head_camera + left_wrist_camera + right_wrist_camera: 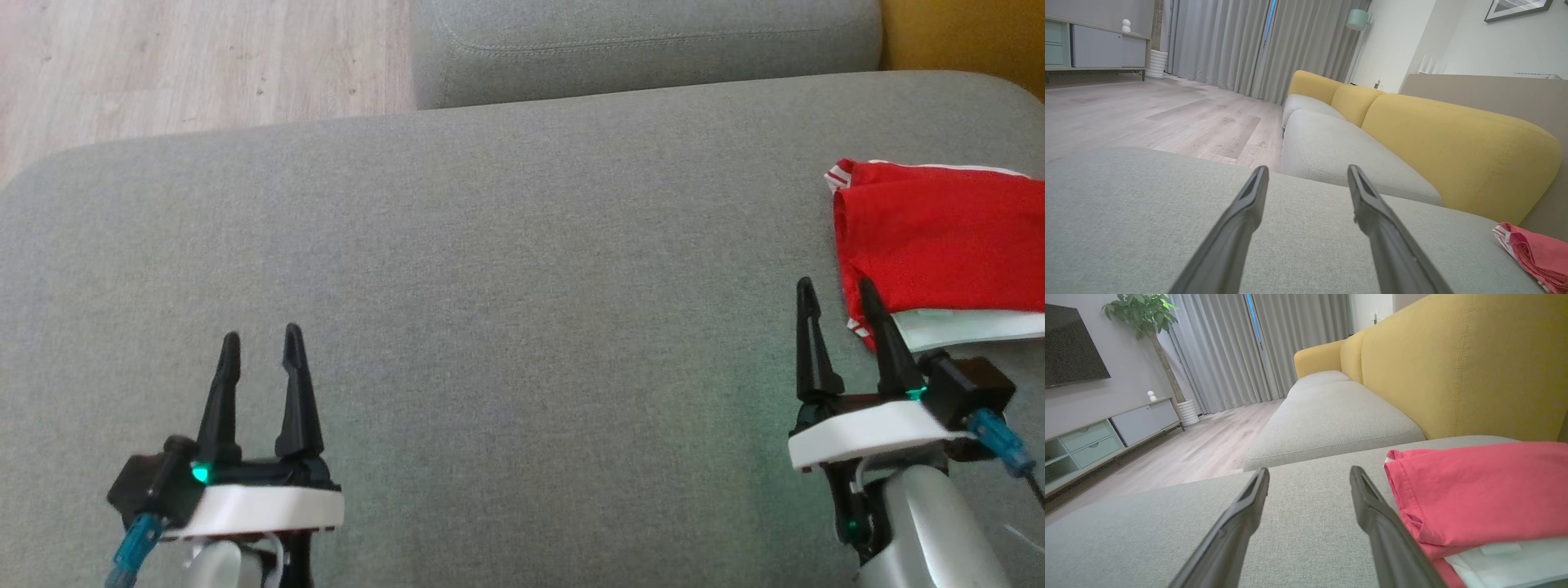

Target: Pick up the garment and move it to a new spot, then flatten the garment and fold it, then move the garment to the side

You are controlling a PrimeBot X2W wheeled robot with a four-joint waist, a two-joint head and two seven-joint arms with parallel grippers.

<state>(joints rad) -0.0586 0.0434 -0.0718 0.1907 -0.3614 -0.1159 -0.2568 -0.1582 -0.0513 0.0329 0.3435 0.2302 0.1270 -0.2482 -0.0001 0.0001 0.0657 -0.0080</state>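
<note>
1. Plainly, the garment [939, 237] lies folded just beyond the right gripper [836, 286] and to its outer side. It is red cloth with white trim, and a white layer shows underneath at the near edge.
2. It looks light, soft and limp, probably a thin sports knit. Lifted by one point it would likely sag, and the folded layers could slide apart.
3. The best hold, I judge, is the folded edge nearest the right gripper, with all layers pinched together. A second hold at the far edge would keep the fold flat.
4. The right gripper's fingers are spread apart and hold nothing. In the head view its outer finger overlaps the garment's near corner, but whether it touches the cloth I cannot tell.
5. The left gripper [261, 333] is likewise spread and empty, with the garment well apart, off to its right.
6. Under both grippers is the grey sofa seat [522, 269], woven, padded and flat. Cloth should drag on it rather than glide, and the padding will give under a press.
7. Ahead of the fingers sits a second seat cushion [1331, 412], and a yellow backrest [1453, 367] rises to the right gripper's right. To its left are a pale wood floor [1208, 437], grey curtains [1229, 347], a low cabinet [1106, 433] and a potted plant [1139, 314].
</note>
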